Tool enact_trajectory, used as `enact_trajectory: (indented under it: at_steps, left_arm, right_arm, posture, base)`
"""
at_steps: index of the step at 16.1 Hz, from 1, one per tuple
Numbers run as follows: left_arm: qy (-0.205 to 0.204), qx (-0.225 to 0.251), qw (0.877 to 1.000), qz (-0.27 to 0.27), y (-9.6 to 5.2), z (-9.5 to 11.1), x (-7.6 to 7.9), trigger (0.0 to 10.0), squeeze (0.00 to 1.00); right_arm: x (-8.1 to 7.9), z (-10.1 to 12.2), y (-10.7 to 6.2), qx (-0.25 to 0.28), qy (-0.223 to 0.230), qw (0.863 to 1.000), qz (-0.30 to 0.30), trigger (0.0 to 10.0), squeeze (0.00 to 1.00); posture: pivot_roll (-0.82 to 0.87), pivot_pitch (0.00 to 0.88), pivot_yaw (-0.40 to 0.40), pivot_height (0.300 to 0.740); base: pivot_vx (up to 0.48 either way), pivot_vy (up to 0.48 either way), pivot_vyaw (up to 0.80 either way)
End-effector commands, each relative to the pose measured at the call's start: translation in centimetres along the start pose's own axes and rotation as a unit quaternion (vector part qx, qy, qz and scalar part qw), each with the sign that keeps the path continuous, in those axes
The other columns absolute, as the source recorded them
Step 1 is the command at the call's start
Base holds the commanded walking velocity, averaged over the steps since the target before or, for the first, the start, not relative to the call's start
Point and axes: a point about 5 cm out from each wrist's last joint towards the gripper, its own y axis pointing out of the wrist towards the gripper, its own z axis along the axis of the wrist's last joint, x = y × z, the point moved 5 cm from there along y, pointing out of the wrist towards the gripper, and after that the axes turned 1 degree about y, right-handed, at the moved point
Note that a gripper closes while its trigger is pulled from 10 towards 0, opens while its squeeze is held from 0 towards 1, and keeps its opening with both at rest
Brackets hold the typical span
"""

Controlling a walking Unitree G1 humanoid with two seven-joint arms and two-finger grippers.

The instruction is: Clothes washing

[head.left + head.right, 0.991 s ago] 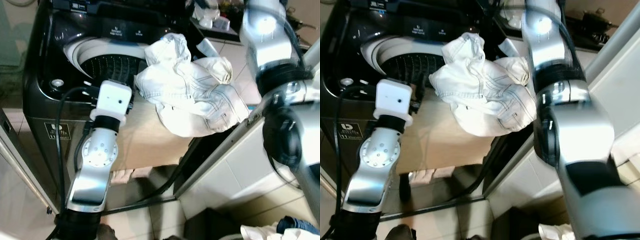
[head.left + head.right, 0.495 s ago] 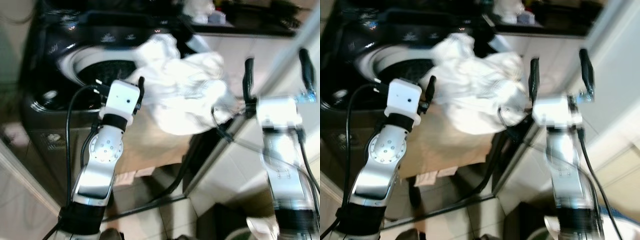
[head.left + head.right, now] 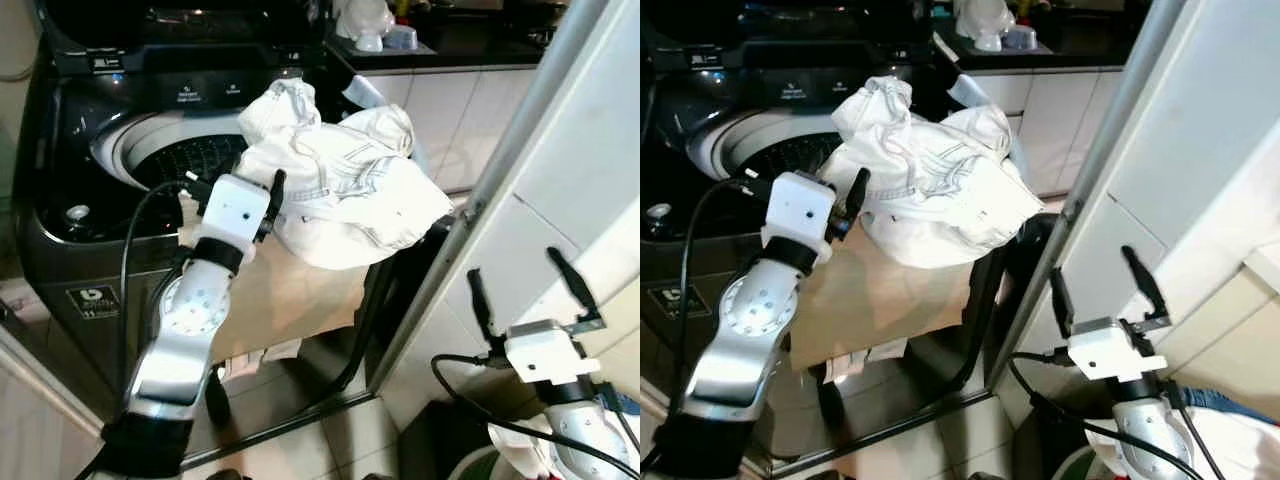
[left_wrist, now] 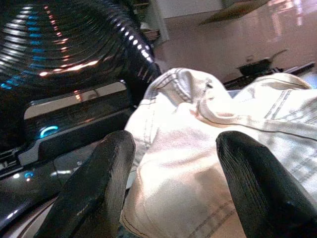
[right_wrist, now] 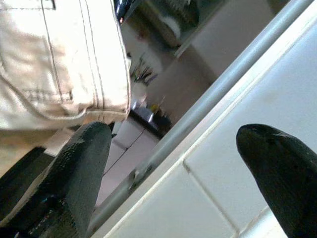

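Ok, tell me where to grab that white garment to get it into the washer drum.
Probably the raised fold at the top of the white garment, nearest the washer drum. Bring the left gripper in from the drum side: the bundle peaks there, while its bulk hangs off the other side.

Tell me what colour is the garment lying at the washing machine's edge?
The garment is white, with darker stitched seams; the left eye view shows it best.

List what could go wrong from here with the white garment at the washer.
1. The crumpled white denim garment sits bunched beside the black top-loading washer's drum opening, overhanging its right edge; it may slide to the floor.
2. The left claw touches only its edge, so a push could miss.
3. The right claw is open and low, unable to catch it.
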Motion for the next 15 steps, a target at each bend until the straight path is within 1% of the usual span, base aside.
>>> enact_trajectory:
  at_steps: [1,2,4,5,6,7,8,9,10,11,12,13,14,15]
  left_arm:
    - [-0.001,-0.004,1.000,-0.007,-1.2,-0.2,-0.7,10.0,0.00]
    - [-0.006,-0.003,1.000,-0.019,-1.9,-0.3,-0.6,10.0,0.00]
    - [-0.012,0.008,0.998,-0.065,-3.3,0.4,0.4,10.0,0.00]
    - [-0.007,0.007,0.992,-0.122,-5.0,0.6,1.2,10.0,0.00]
    - [-0.002,0.006,0.991,-0.134,-5.4,0.6,1.2,10.0,0.00]
    - [-0.001,0.007,0.990,-0.141,-5.7,1.0,0.7,10.0,0.00]
    - [-0.001,0.014,0.990,-0.144,-5.8,1.5,0.4,10.0,0.00]
    - [0.001,0.018,0.989,-0.146,-5.8,1.7,0.3,10.0,0.00]
    - [0.002,0.029,0.989,-0.143,-5.4,2.4,0.3,10.0,0.00]
    - [0.002,0.034,0.990,-0.140,-5.3,2.8,0.3,10.0,0.00]
    - [0.001,0.035,0.990,-0.140,-5.2,3.0,0.2,10.0,0.00]
    - [0.002,0.035,0.989,-0.140,-5.2,3.1,0.2,10.0,0.00]
    - [-0.001,0.038,0.990,-0.138,-5.1,3.3,0.1,10.0,0.00]
    - [-0.015,0.043,0.989,-0.142,-5.0,3.7,0.1,10.0,0.00]
  right_arm:
    - [-0.5,-3.1,-0.5,-0.074,0.037,0.996,0.021,10.0,0.00]
    - [-1.2,-4.3,-0.5,-0.102,0.068,0.992,0.035,10.0,0.00]
    - [-2.0,-6.6,0.6,-0.159,0.149,0.976,0.029,10.0,0.00]
    - [-2.4,-7.7,2.5,-0.177,0.193,0.965,0.021,10.0,0.00]
    - [-2.5,-7.4,3.2,-0.164,0.188,0.968,0.023,10.0,0.00]
    - [-3.3,-6.9,4.6,-0.150,0.201,0.967,0.033,10.0,0.00]
    - [-4.1,-6.5,5.5,-0.144,0.223,0.963,0.043,10.0,0.00]
    - [-4.5,-6.3,5.9,-0.141,0.234,0.961,0.048,10.0,0.00]
    - [-6.0,-6.0,7.3,-0.144,0.271,0.950,0.061,10.0,0.00]
    - [-7.8,-5.8,8.4,-0.156,0.308,0.935,0.077,10.0,0.00]
    - [-9.1,-5.6,9.3,-0.164,0.334,0.924,0.088,10.0,0.00]
    - [-10.1,-4.9,10.5,-0.163,0.355,0.916,0.091,10.0,0.00]
    - [-10.6,-4.0,11.5,-0.151,0.361,0.915,0.099,10.0,0.00]
    - [-11.3,-2.2,13.6,-0.130,0.362,0.916,0.112,10.0,0.00]
  posture:
    - [-0.05,0.000,-0.070,0.740]
    - [-0.05,0.000,-0.070,0.740]
    - [-0.02,0.000,-0.072,0.740]
    - [0.01,0.000,-0.070,0.740]
    - [0.02,0.000,-0.068,0.740]
    - [0.04,0.000,-0.070,0.740]
    - [0.05,0.000,-0.072,0.740]
    - [0.06,0.000,-0.075,0.740]
    - [0.07,0.000,-0.077,0.740]
    - [0.08,0.000,-0.077,0.740]
    - [0.09,0.000,-0.077,0.740]
    - [0.10,0.000,-0.077,0.740]
    - [0.11,0.000,-0.077,0.740]
    - [0.12,0.000,-0.078,0.740]
  base:
    - [0.000,0.000,0.00]
    - [0.000,0.000,0.00]
    - [0.000,0.000,0.00]
    - [0.000,0.000,0.00]
    - [0.000,0.000,0.00]
    - [0.000,0.000,0.00]
    - [0.000,0.000,0.00]
    - [0.000,0.000,0.00]
    - [0.000,0.000,0.00]
    - [0.000,0.000,0.00]
    - [0.000,0.000,0.00]
    - [0.000,0.000,0.00]
    - [0.000,0.000,0.00]
    - [0.000,0.000,0.00]
